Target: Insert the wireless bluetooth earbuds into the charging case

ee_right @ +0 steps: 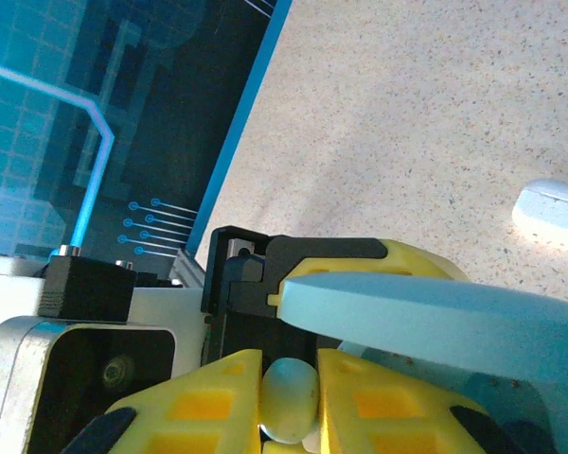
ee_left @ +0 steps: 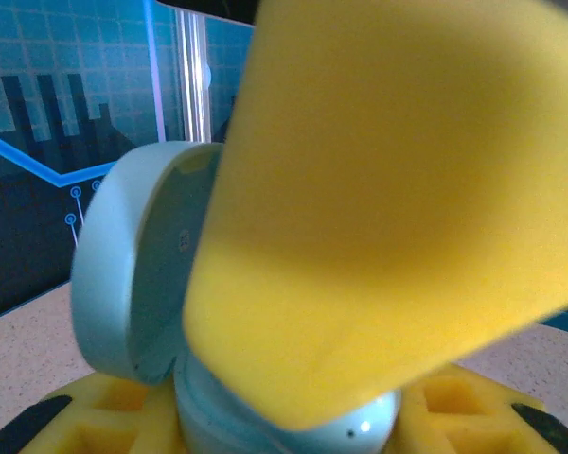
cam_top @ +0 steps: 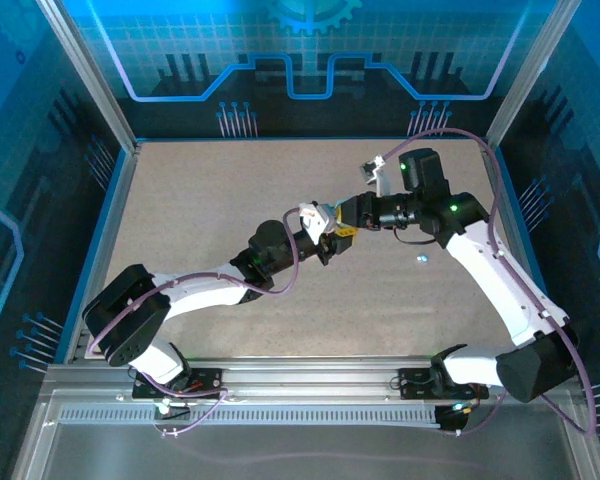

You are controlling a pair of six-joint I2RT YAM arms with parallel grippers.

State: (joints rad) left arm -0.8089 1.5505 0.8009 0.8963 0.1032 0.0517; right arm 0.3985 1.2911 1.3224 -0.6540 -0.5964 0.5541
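From above, the left jaws and right jaws meet tip to tip over the worktop (cam_top: 210, 190), presumably so one steadies the charging case (ee_left: 227, 421) while the other feeds it. A pale blue speck (cam_top: 421, 260), perhaps a spare earbud, lies well apart from that case. The left wrist view shows the left jaws narrowed on the case, its lid (ee_left: 133, 274) standing open to receive. The right wrist view has the right jaws nearly shut on a pale earbud (ee_right: 289, 397), just beside the case's lid and seemingly lined up for its socket.
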